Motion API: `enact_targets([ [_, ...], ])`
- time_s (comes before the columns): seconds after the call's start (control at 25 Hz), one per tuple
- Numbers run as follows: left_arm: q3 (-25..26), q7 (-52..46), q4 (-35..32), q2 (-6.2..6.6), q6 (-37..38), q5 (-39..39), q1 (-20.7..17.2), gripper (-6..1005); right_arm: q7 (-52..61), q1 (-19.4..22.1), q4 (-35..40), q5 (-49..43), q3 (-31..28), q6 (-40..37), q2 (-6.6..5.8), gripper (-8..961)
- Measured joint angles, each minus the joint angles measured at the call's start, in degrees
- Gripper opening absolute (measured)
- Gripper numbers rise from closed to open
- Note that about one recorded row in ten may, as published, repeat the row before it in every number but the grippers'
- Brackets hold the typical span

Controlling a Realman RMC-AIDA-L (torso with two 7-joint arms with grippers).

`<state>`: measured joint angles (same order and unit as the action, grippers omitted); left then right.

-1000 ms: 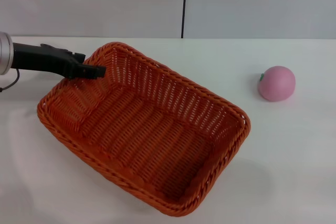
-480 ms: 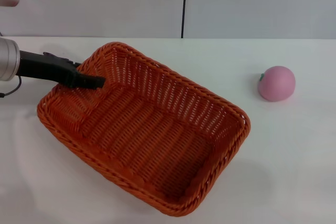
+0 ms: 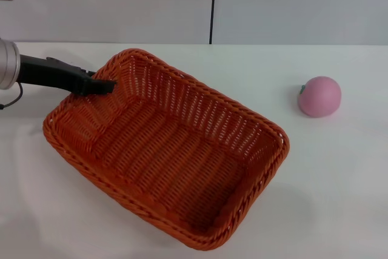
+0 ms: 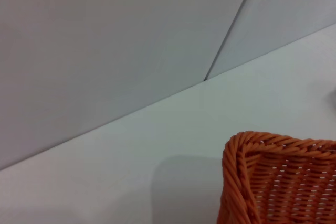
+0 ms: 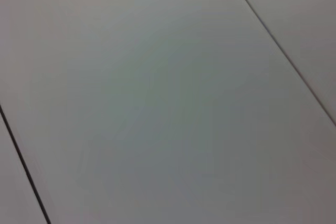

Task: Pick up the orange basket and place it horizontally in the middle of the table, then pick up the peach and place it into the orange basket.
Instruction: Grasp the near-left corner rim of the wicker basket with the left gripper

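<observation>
The orange basket (image 3: 200, 108) lies at an angle on the white table (image 3: 339, 186), from the far left towards the near middle, and it holds nothing. My left gripper (image 3: 102, 84) reaches in from the left, its black tip over the basket's far left rim. One braided corner of the basket (image 4: 247, 156) shows in the left wrist view. The pale pink peach (image 3: 319, 96) sits on the table at the right, well apart from the basket. My right gripper is out of view.
A grey wall with a dark vertical seam (image 3: 212, 4) stands behind the table. The right wrist view shows only grey panels with seams (image 5: 278, 40). Bare tabletop lies between the basket and the peach.
My left gripper's tip dipped lower inside the basket's rim, then drew back a little to the left and up. Basket and peach have not moved.
</observation>
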<state>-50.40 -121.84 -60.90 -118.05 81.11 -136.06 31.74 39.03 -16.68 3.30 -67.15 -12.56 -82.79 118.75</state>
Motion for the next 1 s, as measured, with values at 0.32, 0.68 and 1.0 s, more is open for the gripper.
enact_targets([
  [0.32, -0.3, 0.0, -0.2, -0.02, 0.4, -0.1, -0.3, 300, 0.2, 0.1, 0.0, 0.0, -1.3, 0.6, -0.02, 623],
  [0.68, 0.0, -0.2, -0.3, -0.13, 1.3, 0.4, -0.6, 163, 4.1, 0.3, 0.9, 0.0, -3.2, 2.4, -0.11, 623],
  [1.0, 0.5, -0.9, 0.4, -0.03, 1.2, 3.8, -0.6, 157, 4.2, -0.5, 0.9, 0.1, -2.8, 2.5, -0.11, 622],
])
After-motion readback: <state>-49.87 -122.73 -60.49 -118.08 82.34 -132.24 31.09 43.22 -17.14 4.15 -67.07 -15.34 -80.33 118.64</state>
